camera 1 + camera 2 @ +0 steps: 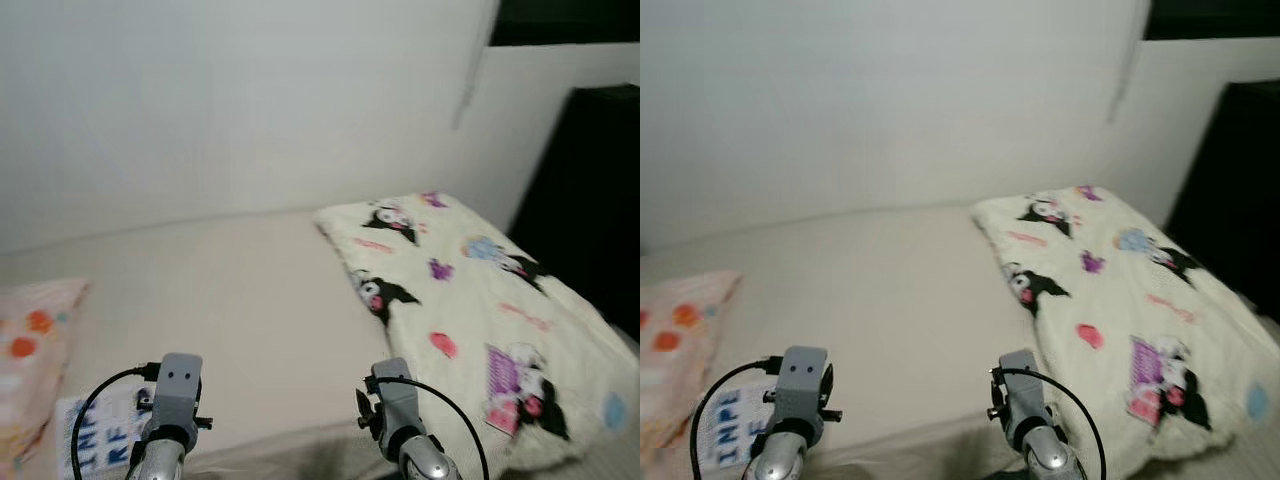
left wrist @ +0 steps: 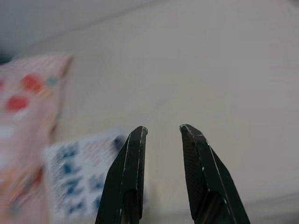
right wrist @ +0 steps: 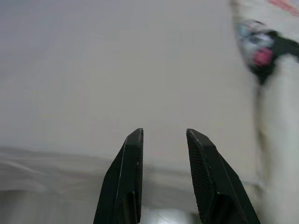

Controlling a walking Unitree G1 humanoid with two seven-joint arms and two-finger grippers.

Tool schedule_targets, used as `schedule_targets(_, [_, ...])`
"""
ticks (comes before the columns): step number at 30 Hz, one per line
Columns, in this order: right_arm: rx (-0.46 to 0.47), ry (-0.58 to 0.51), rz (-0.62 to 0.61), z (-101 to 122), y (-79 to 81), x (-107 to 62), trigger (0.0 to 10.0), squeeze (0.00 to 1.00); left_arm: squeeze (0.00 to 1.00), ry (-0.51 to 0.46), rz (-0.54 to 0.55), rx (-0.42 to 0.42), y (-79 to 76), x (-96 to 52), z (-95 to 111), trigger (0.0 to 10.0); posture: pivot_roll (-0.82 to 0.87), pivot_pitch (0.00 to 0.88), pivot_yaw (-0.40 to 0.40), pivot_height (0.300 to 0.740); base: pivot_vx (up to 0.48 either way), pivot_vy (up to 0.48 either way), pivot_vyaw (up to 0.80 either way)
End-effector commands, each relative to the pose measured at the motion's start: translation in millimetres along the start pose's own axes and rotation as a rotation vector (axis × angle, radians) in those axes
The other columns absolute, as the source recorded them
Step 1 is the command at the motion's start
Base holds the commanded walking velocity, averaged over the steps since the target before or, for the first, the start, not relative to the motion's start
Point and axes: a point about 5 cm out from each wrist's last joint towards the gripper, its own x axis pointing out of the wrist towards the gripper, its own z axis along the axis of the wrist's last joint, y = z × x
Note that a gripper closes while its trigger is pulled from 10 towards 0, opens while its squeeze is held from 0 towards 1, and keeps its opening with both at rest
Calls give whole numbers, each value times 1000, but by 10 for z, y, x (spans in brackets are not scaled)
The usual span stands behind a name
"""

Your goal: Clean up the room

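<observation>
A cream bed (image 1: 250, 300) runs up to a white wall (image 1: 220, 100), with a cartoon-print blanket (image 1: 470, 310) spread over its right side and a pink dotted pillow (image 1: 25, 350) at its left edge. Beside the pillow lies a white sheet with blue lettering (image 2: 79, 172). Both arms are held raised at the near edge of the bed — the left gripper (image 2: 163, 131) above the bare sheet just beside the lettered sheet, the right gripper (image 3: 164, 134) over the bed's near edge — each with its fingers a narrow gap apart and nothing between them.
</observation>
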Motion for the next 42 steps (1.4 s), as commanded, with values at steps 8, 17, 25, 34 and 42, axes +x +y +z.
schedule_targets(8, [16, -11, 7, -24, 9, -28, 10000, 0, 0, -27, 17, -32, -14, -9, 57, 10000, -19, 86, -9, 740, 0, 129, 0])
schedule_targets(17, [17, -19, 5, -16, 10, -27, 10000, 0, 0, -31, 16, -30, -9, -8, 62, 10000, -18, 86, -7, 740, 0, 480, 0])
schedule_targets(25, [20, -24, 7, -10, 21, -26, 10000, 0, 0, -31, 76, 33, 50, -27, 87, 10000, -14, 89, -6, 740, 0, 60, 0])
schedule_targets(34, [22, -26, 6, -12, 19, -29, 10000, 0, 0, -41, 110, 54, 58, -31, 103, 10000, -13, 91, -2, 740, 0, -476, 0])
schedule_targets(42, [25, -21, 0, -31, 13, -41, 10000, 0, 0, -31, 111, 28, 0, -50, 103, 10000, -10, 89, 0, 740, 0, -116, 0])
